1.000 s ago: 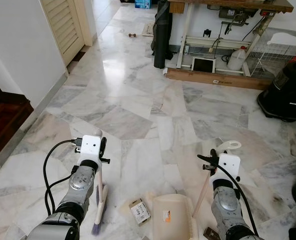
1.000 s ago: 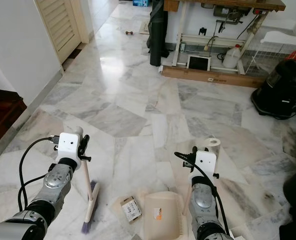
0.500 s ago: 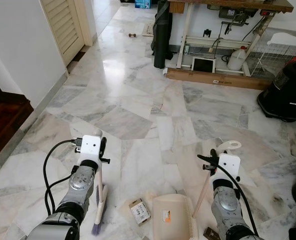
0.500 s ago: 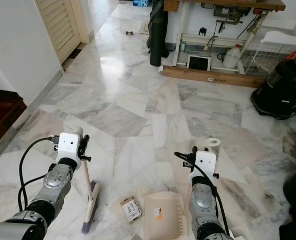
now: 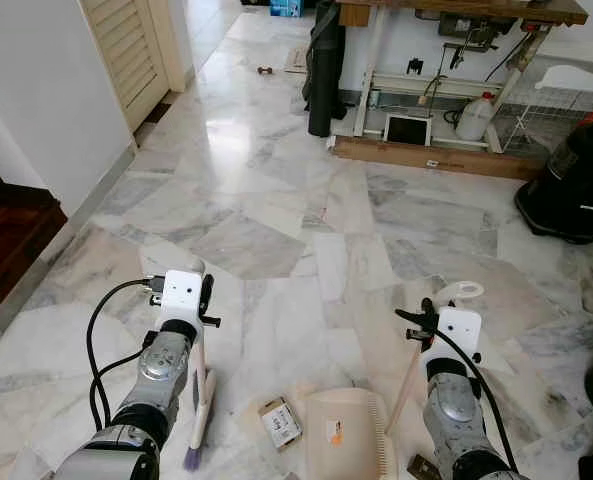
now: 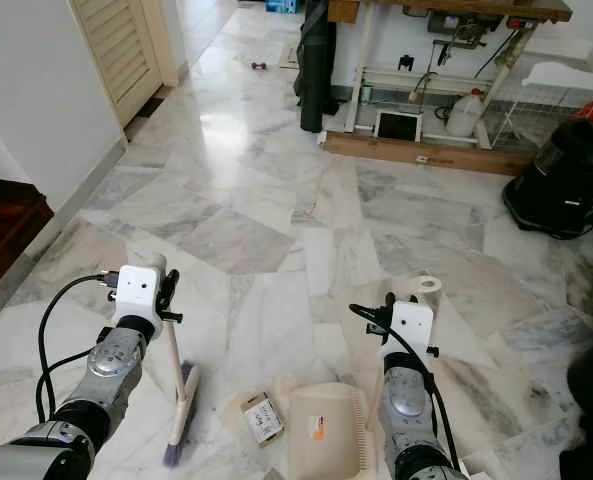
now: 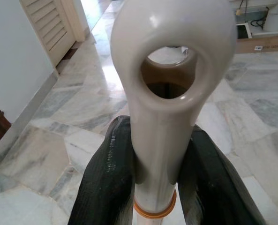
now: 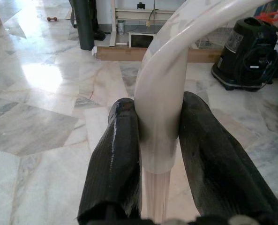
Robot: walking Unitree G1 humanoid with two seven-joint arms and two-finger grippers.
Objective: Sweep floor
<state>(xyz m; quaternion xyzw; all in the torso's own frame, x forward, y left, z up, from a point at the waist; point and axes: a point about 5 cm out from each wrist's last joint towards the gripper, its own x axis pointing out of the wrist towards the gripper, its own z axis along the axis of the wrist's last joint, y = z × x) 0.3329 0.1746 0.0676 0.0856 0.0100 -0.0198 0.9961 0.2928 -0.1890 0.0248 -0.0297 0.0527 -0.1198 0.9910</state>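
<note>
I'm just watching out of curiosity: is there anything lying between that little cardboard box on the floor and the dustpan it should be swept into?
Nothing visible does. The small brown cardboard box lies on bare marble beside the cream plastic dustpan, on its left. The purple-bristled broom, held in the left gripper, stands on the box's other side.

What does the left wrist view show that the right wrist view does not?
Left wrist view: the left gripper shut on the broom handle, whose end has a hanging hole, with a louvred door and white wall behind.

Right wrist view: the right gripper shut on the dustpan handle, with a black vacuum cleaner and a dark upright bag behind.

Shared: black jaws clamped on a cream handle, above the marble floor, with a long cardboard box at the back.
</note>
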